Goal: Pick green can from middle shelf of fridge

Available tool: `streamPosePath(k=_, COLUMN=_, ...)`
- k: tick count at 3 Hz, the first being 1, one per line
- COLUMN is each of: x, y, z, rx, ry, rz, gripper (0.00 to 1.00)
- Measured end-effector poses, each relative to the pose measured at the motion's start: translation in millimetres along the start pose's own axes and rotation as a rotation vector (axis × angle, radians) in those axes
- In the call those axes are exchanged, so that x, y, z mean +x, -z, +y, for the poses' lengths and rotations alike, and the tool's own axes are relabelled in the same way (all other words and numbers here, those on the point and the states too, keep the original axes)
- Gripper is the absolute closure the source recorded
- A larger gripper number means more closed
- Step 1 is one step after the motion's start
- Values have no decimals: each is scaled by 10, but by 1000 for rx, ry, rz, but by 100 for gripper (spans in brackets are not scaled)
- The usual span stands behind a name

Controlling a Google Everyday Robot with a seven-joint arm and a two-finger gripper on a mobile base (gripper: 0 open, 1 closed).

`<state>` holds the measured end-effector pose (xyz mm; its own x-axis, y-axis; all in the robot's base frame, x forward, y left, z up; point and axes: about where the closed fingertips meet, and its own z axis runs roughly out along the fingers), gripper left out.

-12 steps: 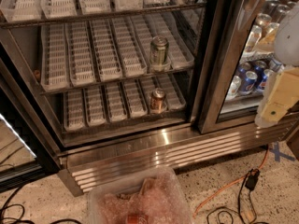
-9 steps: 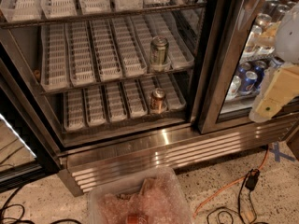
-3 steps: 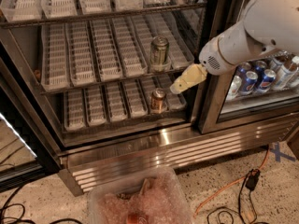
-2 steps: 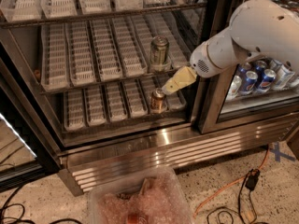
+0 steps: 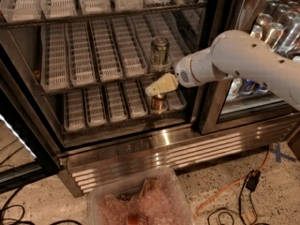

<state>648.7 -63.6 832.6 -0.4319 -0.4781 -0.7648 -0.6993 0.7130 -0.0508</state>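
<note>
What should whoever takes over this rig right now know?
Gripper: holds nothing, at the fridge front, just below the green can and above a copper can on the rack beneath.
Green can: upright, front right of the middle shelf, not yet grasped.
Done: arm is at the shelves.
Left: raise to the green can, grasp it, draw it out.

A matt cream plastic gripper (image 5: 158,86) hangs just below the glossy metallic green can (image 5: 160,53); white slotted plastic trays (image 5: 108,50) line the middle shelf (image 5: 56,62), above the ribbed, shiny stainless-steel base of the fridge (image 5: 154,148).
</note>
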Motion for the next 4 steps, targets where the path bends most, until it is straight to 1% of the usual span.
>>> streamPosePath(k=1, x=86, y=-201, z=127, rx=58, ry=-79, rz=-45, gripper=0)
streamPosePath(k=2, x=46, y=-241, z=94, rx=80, ry=-157, rz=-96, gripper=0)
streamPosePath(k=3, x=26, y=-234, z=88, rx=81, ry=-157, rz=-100, gripper=0)
streamPosePath(k=4, x=-44, y=-295, z=106, rx=73, ry=-174, rz=-139, gripper=0)
